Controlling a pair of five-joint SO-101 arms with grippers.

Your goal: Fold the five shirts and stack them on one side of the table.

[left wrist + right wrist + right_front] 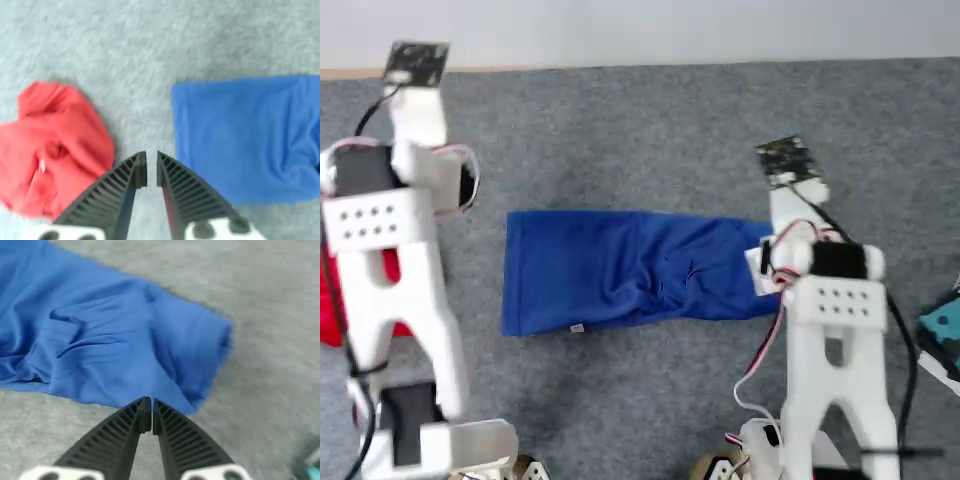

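A blue shirt [620,270] lies folded into a long band across the middle of the grey table, wrinkled toward its right end. My right gripper [149,415] is shut and hangs just above the edge of that end of the blue shirt [100,340], holding nothing. A crumpled red shirt [50,150] sits at the table's left edge, also seen as the red shirt [332,300] behind the left arm. My left gripper [151,167] is shut and empty, above bare grey surface between the red shirt and the blue shirt [245,140].
A teal garment [945,330] pokes in at the right edge. The grey table cover [650,130] stretches bare behind the blue shirt. The two white arm bases stand at the front left and front right.
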